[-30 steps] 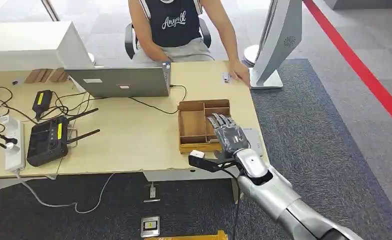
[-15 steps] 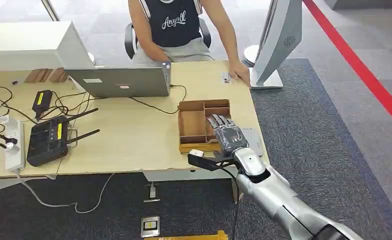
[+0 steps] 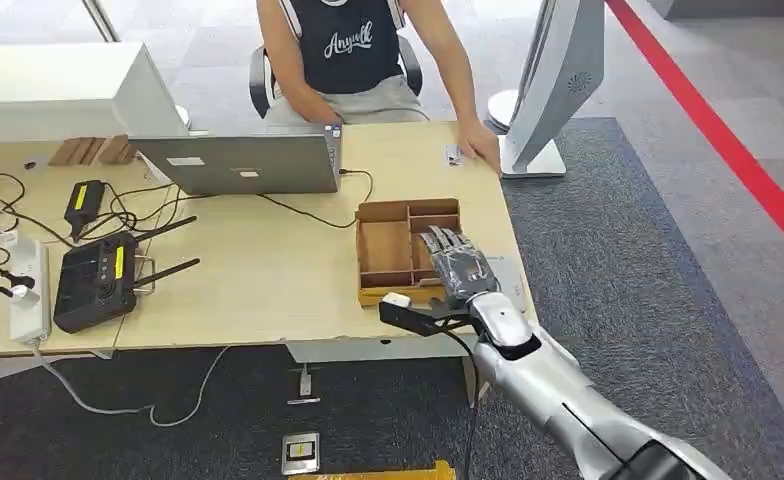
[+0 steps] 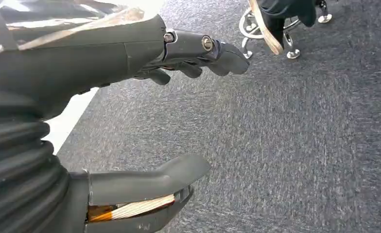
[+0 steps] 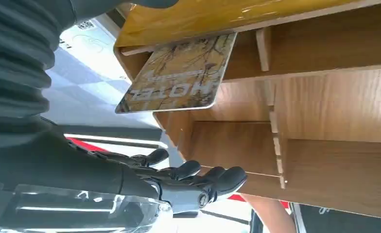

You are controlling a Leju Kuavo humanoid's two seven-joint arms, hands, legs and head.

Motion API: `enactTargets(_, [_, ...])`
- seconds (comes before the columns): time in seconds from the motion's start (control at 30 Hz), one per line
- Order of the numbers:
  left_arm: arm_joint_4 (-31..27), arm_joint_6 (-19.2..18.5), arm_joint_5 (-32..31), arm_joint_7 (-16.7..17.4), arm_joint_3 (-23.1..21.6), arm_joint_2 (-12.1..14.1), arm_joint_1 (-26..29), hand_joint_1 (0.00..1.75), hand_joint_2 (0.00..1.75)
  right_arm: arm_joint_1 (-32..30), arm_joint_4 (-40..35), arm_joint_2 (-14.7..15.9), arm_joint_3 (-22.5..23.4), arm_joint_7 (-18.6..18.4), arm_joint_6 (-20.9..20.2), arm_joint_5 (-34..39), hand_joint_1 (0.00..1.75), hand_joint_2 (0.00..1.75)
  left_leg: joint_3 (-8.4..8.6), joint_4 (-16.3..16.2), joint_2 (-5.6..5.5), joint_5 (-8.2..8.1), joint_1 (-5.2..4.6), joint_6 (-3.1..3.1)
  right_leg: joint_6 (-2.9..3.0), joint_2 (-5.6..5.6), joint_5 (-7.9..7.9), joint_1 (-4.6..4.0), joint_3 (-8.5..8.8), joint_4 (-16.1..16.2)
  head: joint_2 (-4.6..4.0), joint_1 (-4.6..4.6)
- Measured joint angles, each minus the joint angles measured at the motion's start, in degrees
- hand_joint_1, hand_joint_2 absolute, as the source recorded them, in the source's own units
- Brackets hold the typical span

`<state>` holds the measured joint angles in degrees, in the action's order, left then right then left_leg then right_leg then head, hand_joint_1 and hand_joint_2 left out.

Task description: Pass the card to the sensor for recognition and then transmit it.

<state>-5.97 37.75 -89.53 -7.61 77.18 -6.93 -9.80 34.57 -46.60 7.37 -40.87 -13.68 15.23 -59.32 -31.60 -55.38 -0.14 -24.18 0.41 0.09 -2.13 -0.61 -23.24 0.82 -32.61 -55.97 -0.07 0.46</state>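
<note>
A wooden divided box [image 3: 388,250] sits near the table's right end. My right hand [image 3: 456,265] hovers over its right-hand compartments, fingers stretched out and apart, with nothing gripped. In the right wrist view a patterned card [image 5: 179,73] printed "HOTEL" leans against the wall of the box [image 5: 324,107], lying between my thumb and my dark fingers [image 5: 198,177] without visibly touching either. A flat grey pad [image 3: 511,278], probably the sensor, lies beside the box at the table edge, partly hidden by my hand. My left hand [image 4: 179,111] hangs over grey carpet, fingers apart and holding nothing.
A person sits behind the table, one hand [image 3: 483,145] resting on it near a small item [image 3: 455,155]. A laptop [image 3: 238,165], a black controller [image 3: 93,280], cables and a power strip [image 3: 28,290] lie to the left. A white stand [image 3: 553,90] rises at the table's far right corner.
My right hand and wrist have edged slightly forward over the box. The person and the things on the table have not moved.
</note>
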Motion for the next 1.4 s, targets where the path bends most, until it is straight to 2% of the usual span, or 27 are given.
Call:
enactTargets(0.5, [0.00,0.00,-0.41,-0.11,0.66,-0.02,-0.01,0.00,1.75,0.19,1.97,0.42,1.27,-0.42,0.77,0.61,0.00,1.75,0.01,0.00,0.00,0.00,0.00,0.00,0.00,0.00,0.00,0.00,0.00,0.00,0.00,0.00])
enactTargets(0.53, [0.00,0.00,-0.42,-0.13,0.68,-0.02,-0.01,0.00,1.75,0.17,2.06,0.48,1.33,-0.46,0.88,0.70,0.10,1.75,0.01,0.00,0.00,0.00,0.00,0.00,0.00,0.00,0.00,0.00,0.00,0.00,0.00,0.00])
enactTargets(0.57, [0.00,0.00,-0.41,-0.13,0.68,-0.02,-0.01,0.00,1.75,0.17,2.14,0.50,1.40,-0.46,0.94,0.72,1.62,1.75,0.01,0.00,0.00,0.00,0.00,0.00,0.00,0.00,0.00,0.00,0.00,0.00,0.00,0.00])
enactTargets(0.63, [0.00,0.00,-0.41,-0.02,0.68,-0.02,0.00,0.00,1.75,0.16,2.25,0.72,1.71,-0.44,1.10,1.05,1.75,1.75,0.00,0.00,0.00,0.00,0.00,0.00,0.00,0.00,0.00,0.00,0.00,0.00,0.00,0.00])
enactTargets(0.77, [0.00,0.00,-0.42,0.28,0.68,-0.02,0.00,0.00,1.75,0.04,2.56,0.81,1.88,-0.15,1.29,1.18,1.75,1.75,0.00,0.00,0.00,0.00,0.00,0.00,0.00,0.00,0.00,0.00,0.00,0.00,0.00,0.00])
enactTargets(0.87, [-0.02,0.00,-0.44,0.55,0.68,-0.13,0.00,0.00,1.75,0.08,2.69,0.81,2.08,0.35,1.44,1.23,1.62,1.75,0.00,0.00,0.00,0.00,0.00,0.00,0.00,0.00,0.00,0.00,0.00,0.00,0.00,0.00])
enactTargets(0.9, [-0.02,0.00,-0.44,0.72,0.68,-0.20,0.00,0.00,1.75,0.11,2.78,0.76,2.08,0.39,1.55,1.23,1.68,1.75,0.01,0.00,0.00,0.00,0.00,0.00,0.00,0.00,0.00,0.00,0.00,0.00,0.00,0.00])
enactTargets(1.13, [-0.09,0.00,-0.44,1.16,0.68,-0.48,0.01,0.00,1.75,0.41,3.26,0.31,2.12,0.83,2.25,1.20,1.69,1.75,0.00,0.00,0.00,0.00,0.00,0.00,0.00,0.00,0.00,0.00,0.01,0.00,0.00,0.00])
enactTargets(1.4, [-0.11,0.00,-0.42,1.25,0.68,-0.55,0.01,0.00,1.75,0.67,3.56,-0.04,2.14,1.07,2.38,1.12,1.48,1.75,0.00,0.00,0.00,0.00,0.00,0.00,0.00,0.00,0.00,0.00,0.01,0.00,0.00,0.00])
